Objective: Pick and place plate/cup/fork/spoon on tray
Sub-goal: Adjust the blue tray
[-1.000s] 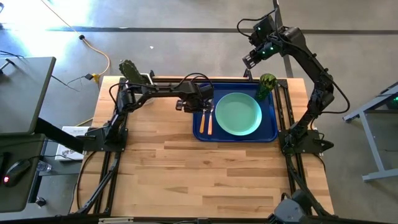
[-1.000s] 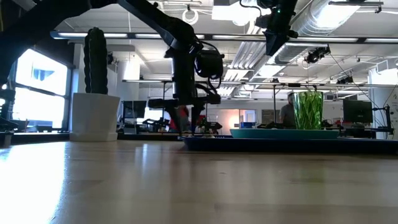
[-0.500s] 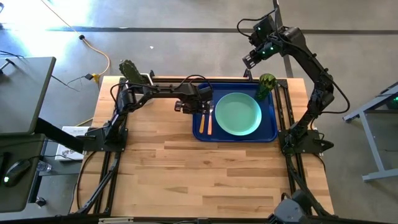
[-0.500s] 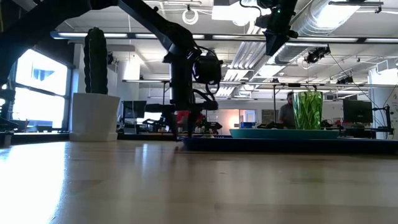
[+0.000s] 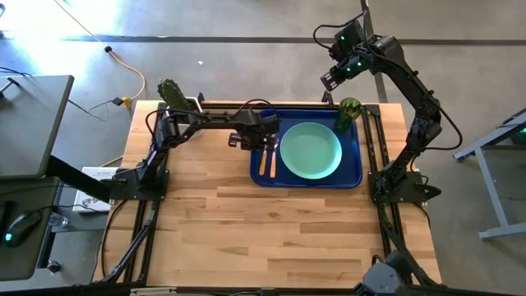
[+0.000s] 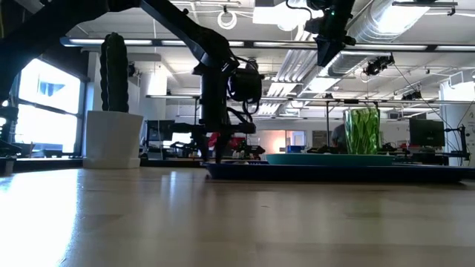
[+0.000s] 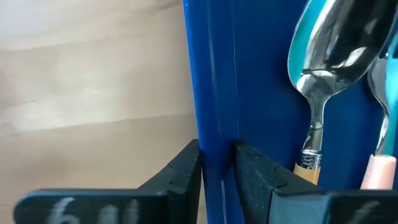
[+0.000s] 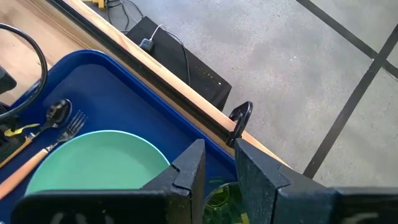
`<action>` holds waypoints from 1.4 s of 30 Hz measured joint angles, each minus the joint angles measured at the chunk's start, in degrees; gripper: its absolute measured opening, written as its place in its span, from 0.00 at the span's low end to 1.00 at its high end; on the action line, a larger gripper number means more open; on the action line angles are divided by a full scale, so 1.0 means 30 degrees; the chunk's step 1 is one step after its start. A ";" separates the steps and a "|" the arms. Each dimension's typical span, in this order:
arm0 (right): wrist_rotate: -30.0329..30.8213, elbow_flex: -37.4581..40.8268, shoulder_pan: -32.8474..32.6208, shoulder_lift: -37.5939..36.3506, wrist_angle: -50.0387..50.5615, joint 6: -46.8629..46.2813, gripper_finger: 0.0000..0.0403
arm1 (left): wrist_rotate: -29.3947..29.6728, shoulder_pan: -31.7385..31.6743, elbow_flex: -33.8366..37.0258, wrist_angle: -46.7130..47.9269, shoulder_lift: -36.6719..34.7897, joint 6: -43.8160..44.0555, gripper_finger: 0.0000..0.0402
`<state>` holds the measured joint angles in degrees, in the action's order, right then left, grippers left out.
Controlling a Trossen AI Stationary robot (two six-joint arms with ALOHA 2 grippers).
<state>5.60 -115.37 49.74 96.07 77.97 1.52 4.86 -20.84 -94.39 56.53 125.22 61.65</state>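
The dark-blue tray [image 5: 306, 184] lies on the far right part of the wooden table. On it rest the mint-green plate [image 5: 311, 150], the green cup [image 5: 349, 111] at its far right corner, and the spoon [image 5: 263, 162] and the fork [image 5: 273, 160] side by side left of the plate. My left gripper [image 7: 217, 152] points down at the tray's left rim and is shut on it. My right gripper [image 8: 219, 152] hangs high above the cup, open, with nothing between its fingers. My left gripper pinches the tray's raised left rim [image 7: 216, 134] between its two fingers, one finger outside over the wood and one inside the tray beside the spoon's handle. The fingers come from above, pointing down, across the rim. The tray lies flat on the table.
A green cactus in a white pot [image 5: 173, 92] stands at the table's far left corner. The near half of the table [image 5: 279, 238] is bare wood. Black rails run along the table's left and right sides.
My left gripper has closed on the tray's left rim and gone a little toward the table's left edge. The tray has slid that way along the table, with the plate, cup, spoon and fork riding on it.
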 joint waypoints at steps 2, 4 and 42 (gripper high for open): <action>0.0004 0.0000 0.0000 0.0000 0.0003 0.0000 0.20 | 0.0039 -0.0069 0.0000 0.0548 -0.0012 0.0005 0.17; -0.0003 0.0000 0.0000 0.0000 0.0056 0.0000 0.20 | 0.0039 -0.0147 0.0093 0.0804 -0.0041 -0.0017 0.18; 0.0004 0.0000 0.0000 0.0000 0.0988 0.0345 0.20 | -0.0328 -0.0723 0.1239 0.4201 -0.0049 0.0240 0.19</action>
<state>5.61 -115.37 49.74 96.07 80.94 2.55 3.87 -23.00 -90.67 69.13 125.08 62.37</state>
